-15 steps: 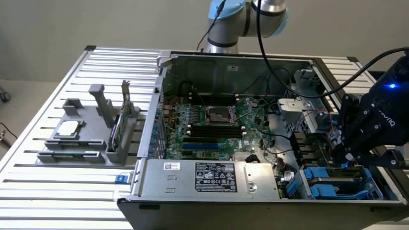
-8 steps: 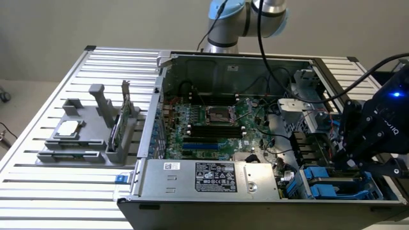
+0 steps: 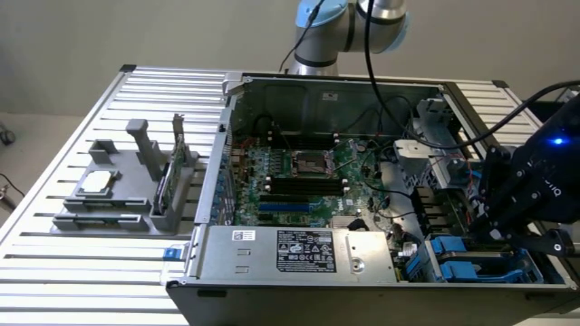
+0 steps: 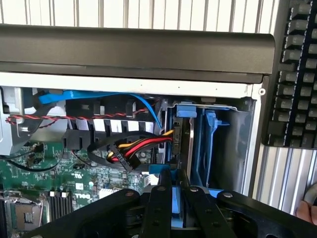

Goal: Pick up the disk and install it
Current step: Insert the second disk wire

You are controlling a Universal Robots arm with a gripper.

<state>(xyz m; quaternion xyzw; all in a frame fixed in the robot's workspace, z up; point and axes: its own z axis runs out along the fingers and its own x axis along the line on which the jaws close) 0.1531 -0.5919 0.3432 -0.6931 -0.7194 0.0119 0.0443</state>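
exterior view: gripper (image 3: 507, 234) low over the blue drive bays (image 3: 471, 261) in the open pc case (image 3: 299, 255), placed to seat the disk. wrist view: fingers (image 4: 161, 198) pinched on the disk (image 4: 177, 203) (blue carrier edge), standing upright at the bay slot (image 4: 198, 144).

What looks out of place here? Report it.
Nothing is spilled or broken. A red-yellow-black cable lies bunched beside the drive bay, close to where the gripper pinches the disk by its blue carrier. A person's fingertip sits near the keyboard.
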